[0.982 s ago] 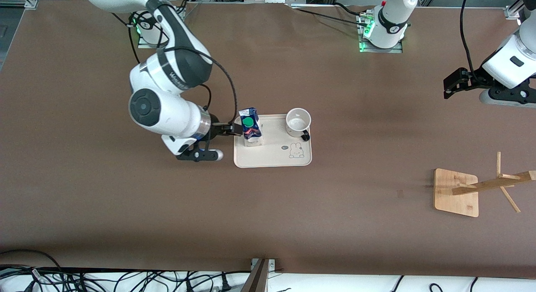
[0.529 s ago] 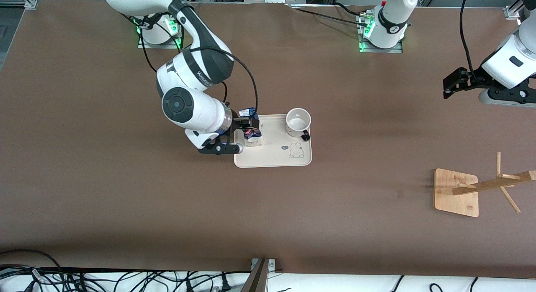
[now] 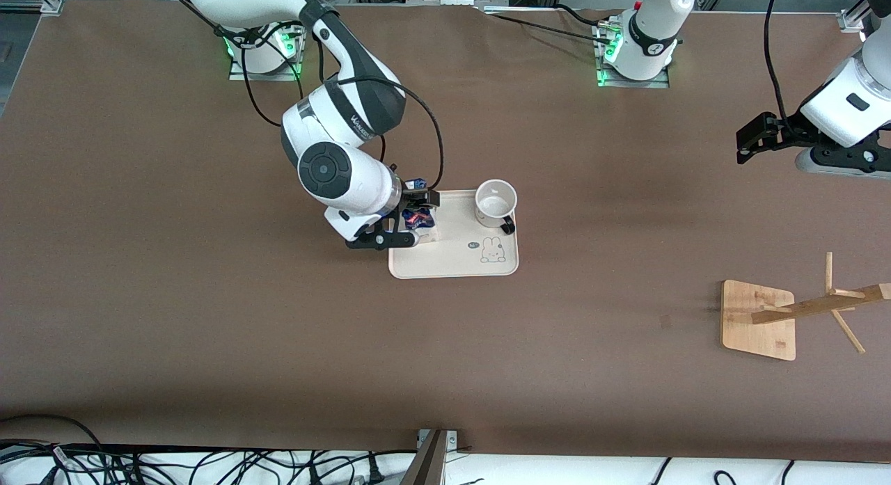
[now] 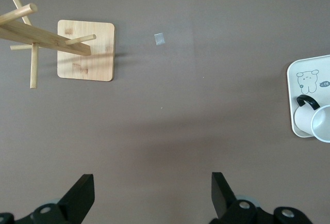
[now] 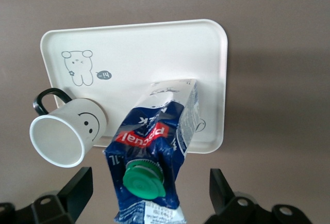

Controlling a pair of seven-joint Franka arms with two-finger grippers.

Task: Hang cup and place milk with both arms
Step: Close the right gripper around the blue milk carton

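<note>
Right gripper has closed in on the milk over the last second: a moment ago its fingers stood just off the edge of the tray, and now they are coming down toward the carton, still above its top, spread wide and not yet pressing. In the right wrist view the green cap sits between the two fingertips, so the carton is lined up for a squeeze. From the front view the wrist hides most of the carton, so how far the fingers still are above it is hard to say.

The cup stands upright on the same tray, just past the milk from this gripper, its black handle turned toward the front camera. Nothing about it has shifted.

Left gripper waits unmoved with its fingers apart, high over bare table near its own end, the wooden rack below and ahead of it, the cup well apart from it.

Judging by this, the approach to the milk is still going on and closing on it comes after; neither thing has been lifted.
</note>
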